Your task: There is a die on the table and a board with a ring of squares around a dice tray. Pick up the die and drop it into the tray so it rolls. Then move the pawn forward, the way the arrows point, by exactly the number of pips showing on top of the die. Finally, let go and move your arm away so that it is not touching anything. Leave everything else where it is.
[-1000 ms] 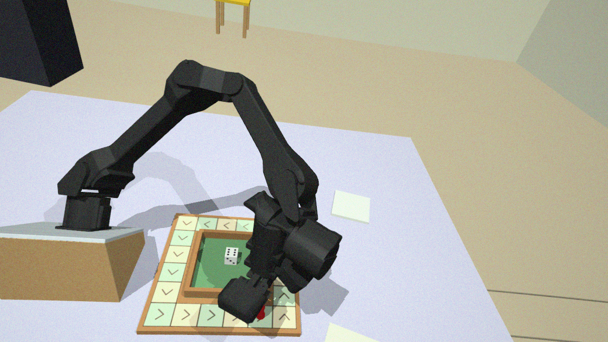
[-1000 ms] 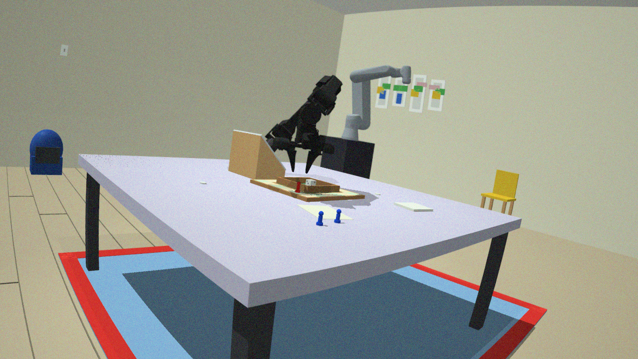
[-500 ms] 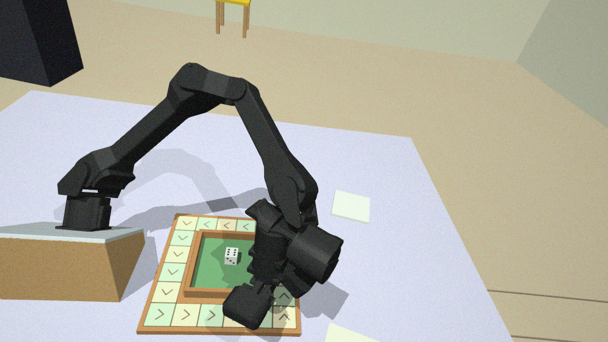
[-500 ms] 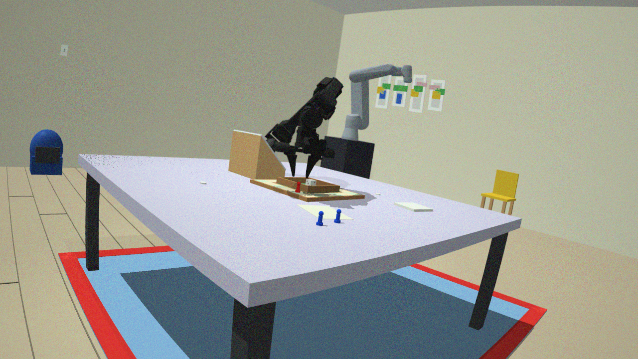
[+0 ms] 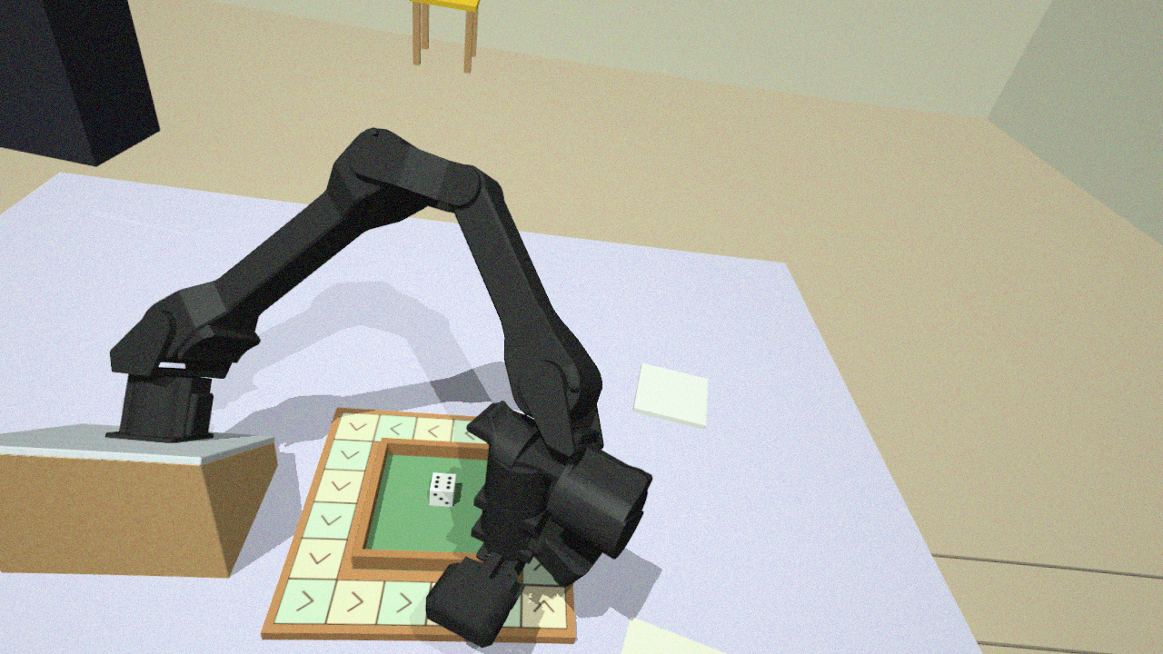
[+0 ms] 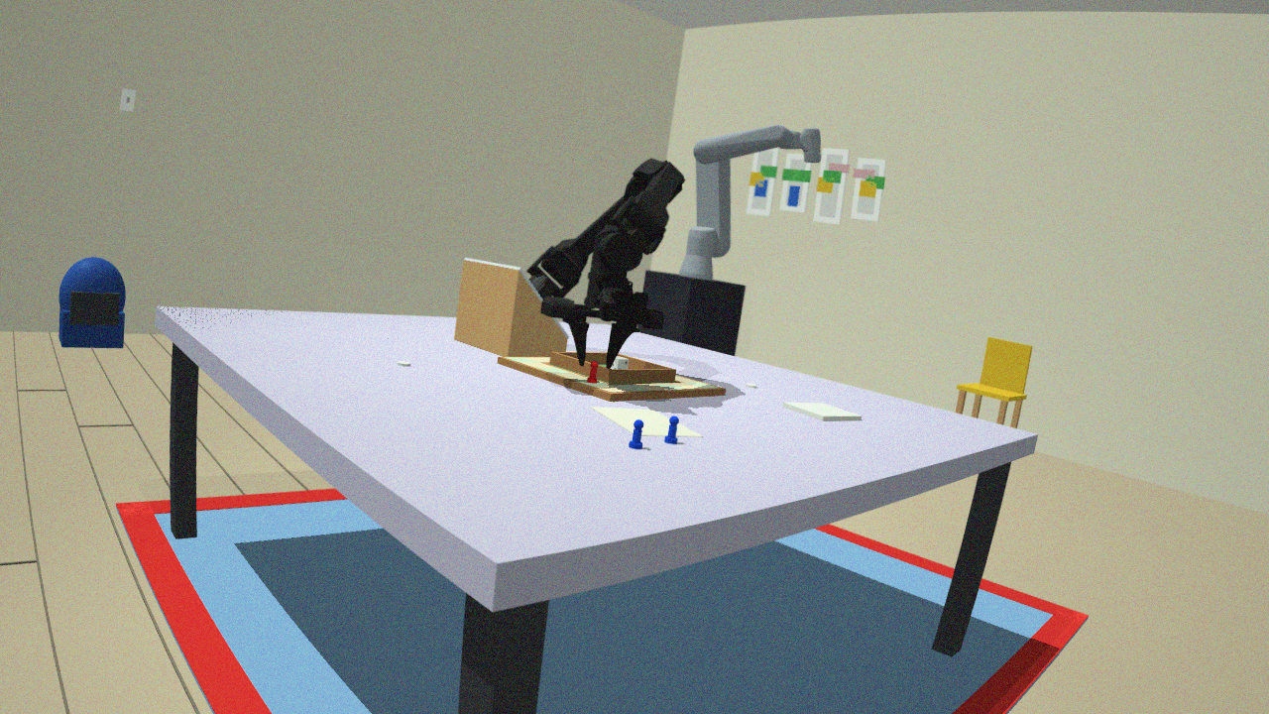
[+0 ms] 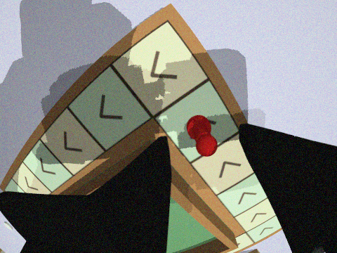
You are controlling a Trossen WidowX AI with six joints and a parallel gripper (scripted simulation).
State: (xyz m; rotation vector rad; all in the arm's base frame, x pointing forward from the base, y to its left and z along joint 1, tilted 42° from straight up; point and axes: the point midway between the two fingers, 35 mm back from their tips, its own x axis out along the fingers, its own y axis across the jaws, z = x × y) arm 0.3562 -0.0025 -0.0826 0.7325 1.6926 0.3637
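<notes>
The red pawn [image 6: 592, 374] [image 7: 206, 145] stands upright on the square just before a corner of the board [image 5: 349, 636] [image 6: 665, 394] [image 7: 170, 12]. My gripper [image 6: 596, 362] [image 7: 204, 138] is part open, low over the board, with one finger on each side of the pawn in the wrist view; I see no contact. One finger is on the tray side, the other on the outer side. In the top view the arm hides the pawn. The white die [image 5: 442, 490] [image 6: 621, 363] rests in the green-floored tray [image 5: 370, 500] [image 6: 651, 376], its top face showing two rows of three pips.
Two blue pawns [image 6: 636, 434] [image 6: 671, 430] stand beside a pale yellow sheet [image 6: 626, 416] [image 5: 666, 638]. A white pad [image 5: 670, 394] [image 6: 821, 411] lies off to one side. The arm's wooden base block [image 5: 105, 512] [image 6: 483, 305] stands by the board. The tray walls rise above the squares.
</notes>
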